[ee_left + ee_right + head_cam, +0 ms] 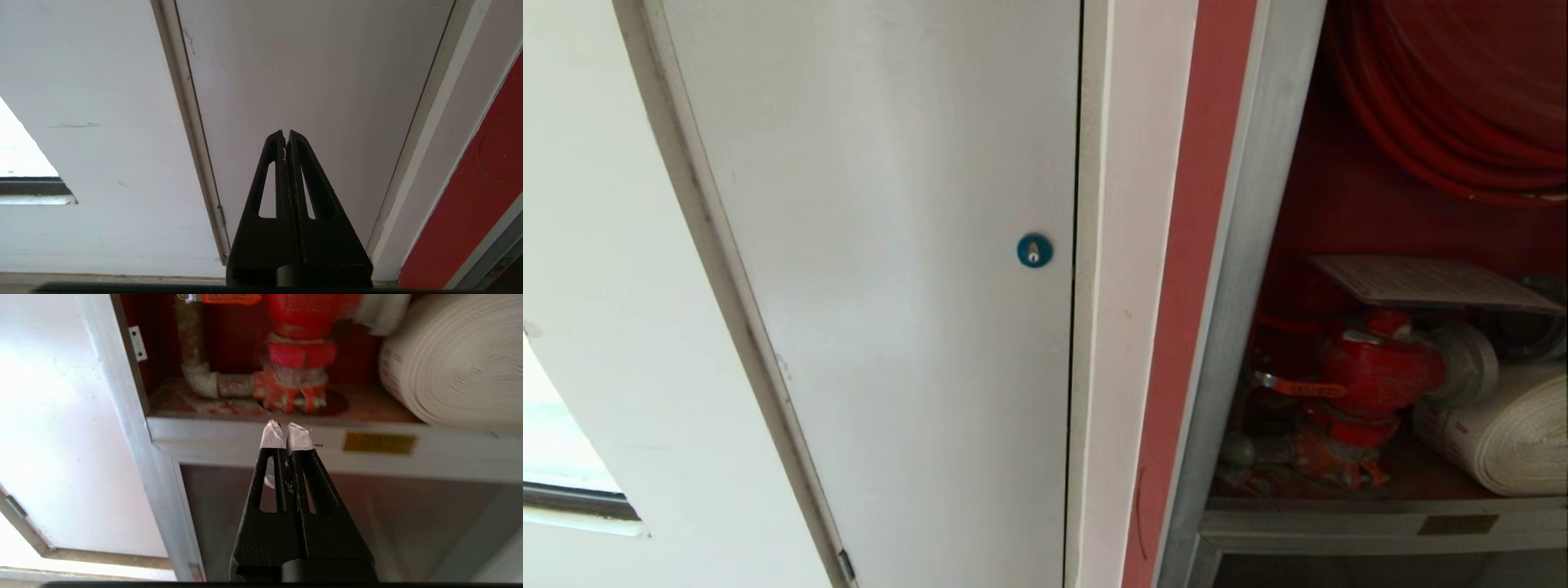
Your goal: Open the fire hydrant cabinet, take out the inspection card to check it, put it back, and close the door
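The fire hydrant cabinet (1241, 269) stands open at the right of the head view, with its silver frame and red lining. Inside, the pale inspection card (1429, 282) lies flat on top of the red hydrant valve (1380, 371). A white rolled hose (1503, 433) lies beside the valve, and the red hose reel (1445, 106) hangs above. The cabinet's door is out of view. My right gripper (287, 428) is shut and empty, a little in front of the cabinet's lower sill (229, 437), below the valve (300, 355). My left gripper (286, 134) is shut and empty, facing a white door.
A plain white door (890, 245) with a round blue lock (1034, 250) fills the left and middle of the head view. A dark lower panel (408, 522) sits under the sill, which bears a small label plate (379, 443). A window edge (556, 441) shows far left.
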Controlling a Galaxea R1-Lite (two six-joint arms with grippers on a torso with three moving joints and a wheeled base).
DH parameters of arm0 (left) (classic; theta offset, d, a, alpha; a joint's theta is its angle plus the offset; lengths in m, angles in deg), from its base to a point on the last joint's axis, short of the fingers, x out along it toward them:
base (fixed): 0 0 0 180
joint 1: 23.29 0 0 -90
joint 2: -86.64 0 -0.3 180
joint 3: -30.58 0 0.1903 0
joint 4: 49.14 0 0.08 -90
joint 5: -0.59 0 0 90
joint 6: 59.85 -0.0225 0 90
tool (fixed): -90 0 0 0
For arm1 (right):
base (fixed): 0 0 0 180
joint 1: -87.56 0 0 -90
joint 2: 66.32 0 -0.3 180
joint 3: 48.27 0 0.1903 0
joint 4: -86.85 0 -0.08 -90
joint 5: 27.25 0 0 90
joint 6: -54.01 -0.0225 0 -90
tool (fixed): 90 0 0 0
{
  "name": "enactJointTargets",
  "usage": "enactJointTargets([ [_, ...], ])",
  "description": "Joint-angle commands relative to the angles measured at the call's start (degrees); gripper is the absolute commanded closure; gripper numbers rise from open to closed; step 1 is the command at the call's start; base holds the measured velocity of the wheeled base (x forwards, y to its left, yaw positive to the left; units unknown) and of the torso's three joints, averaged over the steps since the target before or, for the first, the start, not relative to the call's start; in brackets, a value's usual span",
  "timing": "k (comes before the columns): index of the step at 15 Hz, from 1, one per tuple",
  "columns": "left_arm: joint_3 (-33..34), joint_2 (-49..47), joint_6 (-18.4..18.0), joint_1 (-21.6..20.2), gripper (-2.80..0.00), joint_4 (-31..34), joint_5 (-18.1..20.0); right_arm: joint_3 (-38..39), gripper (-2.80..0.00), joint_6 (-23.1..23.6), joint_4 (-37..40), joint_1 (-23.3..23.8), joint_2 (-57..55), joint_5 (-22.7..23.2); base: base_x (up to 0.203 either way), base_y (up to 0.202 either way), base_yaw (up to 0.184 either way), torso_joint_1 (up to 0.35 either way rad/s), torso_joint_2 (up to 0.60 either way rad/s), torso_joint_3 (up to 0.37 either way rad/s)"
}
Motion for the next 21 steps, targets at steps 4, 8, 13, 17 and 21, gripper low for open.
enactJointTargets([
  [4,0.0,0.0,0.2,0.0,0.00,0.0,0.0,0.0,0.00,0.0,0.0,0.0,-0.1,0.0,0.194,0.000,0.000,0.002,0.00,0.002],
  [8,0.0,0.0,0.2,0.0,0.00,0.0,0.0,0.0,0.00,0.0,0.0,0.0,-0.1,0.0,0.065,0.000,0.001,0.004,0.00,0.002],
  [13,0.0,0.0,0.2,0.0,0.00,0.0,0.0,0.0,0.00,0.0,0.0,0.0,-0.1,0.0,0.000,0.000,0.000,0.000,0.00,0.000],
  [17,0.0,0.0,0.2,0.0,0.00,0.0,0.0,0.0,0.00,0.0,0.0,0.0,-0.1,0.0,0.000,0.000,0.000,0.000,0.00,0.000],
  [21,0.0,0.0,0.2,0.0,0.00,0.0,0.0,0.0,0.00,0.0,0.0,0.0,-0.1,0.0,0.000,0.000,0.000,0.000,0.00,0.000],
])
